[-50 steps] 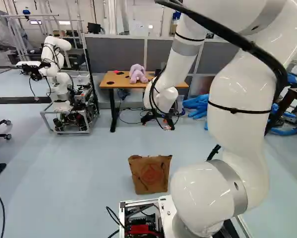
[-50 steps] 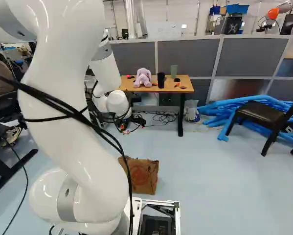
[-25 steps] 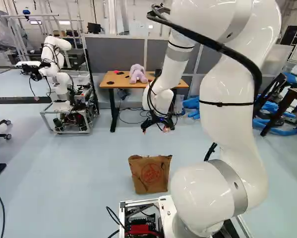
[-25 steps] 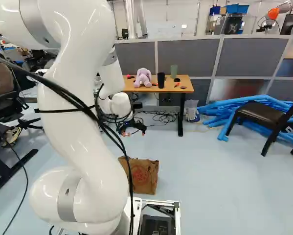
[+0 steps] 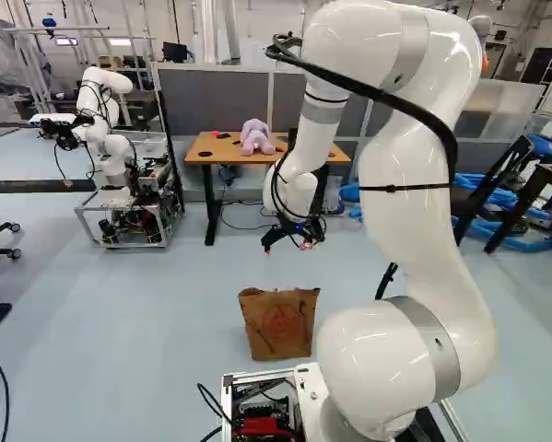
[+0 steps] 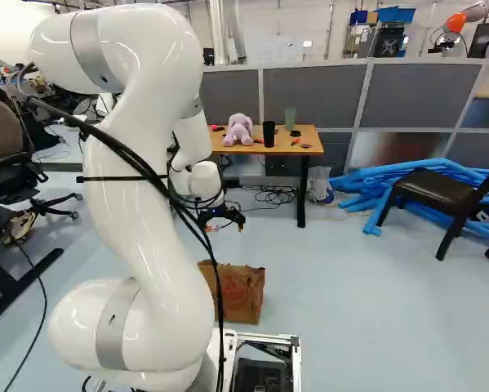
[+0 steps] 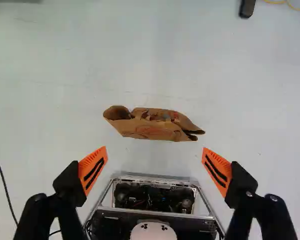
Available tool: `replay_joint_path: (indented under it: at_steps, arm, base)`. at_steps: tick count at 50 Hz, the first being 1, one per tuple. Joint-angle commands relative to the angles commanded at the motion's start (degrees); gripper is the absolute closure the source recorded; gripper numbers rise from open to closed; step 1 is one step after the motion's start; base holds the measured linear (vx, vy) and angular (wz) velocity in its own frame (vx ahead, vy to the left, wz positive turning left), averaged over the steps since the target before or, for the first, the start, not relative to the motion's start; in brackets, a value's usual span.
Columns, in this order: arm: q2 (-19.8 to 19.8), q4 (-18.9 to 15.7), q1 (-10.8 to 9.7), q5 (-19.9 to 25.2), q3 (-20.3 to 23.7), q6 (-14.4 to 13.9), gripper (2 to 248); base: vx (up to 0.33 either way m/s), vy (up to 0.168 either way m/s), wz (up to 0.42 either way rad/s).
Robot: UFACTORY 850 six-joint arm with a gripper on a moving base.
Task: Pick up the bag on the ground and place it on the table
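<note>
Gripper [image 5: 286, 247], black, two fingers spread wide, hangs in mid-air; bag [image 5: 280, 324], brown, stands on floor [image 5: 146, 313] ahead of it; table [image 5: 205, 153] beyond bears lilac toy [image 5: 255, 136].

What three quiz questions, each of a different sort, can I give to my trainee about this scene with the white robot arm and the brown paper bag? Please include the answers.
1. True or false: the brown paper bag stands on the pale blue floor.

2. Choose one. The black two-fingered gripper with orange pads is:
A) closed on the bag
B) open, with its fingers spread apart
C) closed on nothing

3. Fill in: the light purple plush toy sits on the ____.

Key: 1 true; 2 B; 3 brown-topped table with dark legs.
</note>
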Motion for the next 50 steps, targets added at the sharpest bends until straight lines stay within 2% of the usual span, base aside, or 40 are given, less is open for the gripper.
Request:
replay_joint_path:
  at_steps: [15,19,27,50]
  arm:
    - [-3.70,0.00,0.00,0.00,-1.93,0.00,3]
    - [-4.69,0.00,0.00,0.00,-2.46,-0.99,3]
    - [-6.64,0.00,0.00,0.00,-3.53,-4.99,3]
    - [-12.21,0.00,0.00,0.00,-6.73,-18.69,3]
  base:
    - [0.000,0.000,0.000]
    - [0.000,0.000,0.000]
    - [0.000,0.000,0.000]
    - [0.000,0.000,0.000]
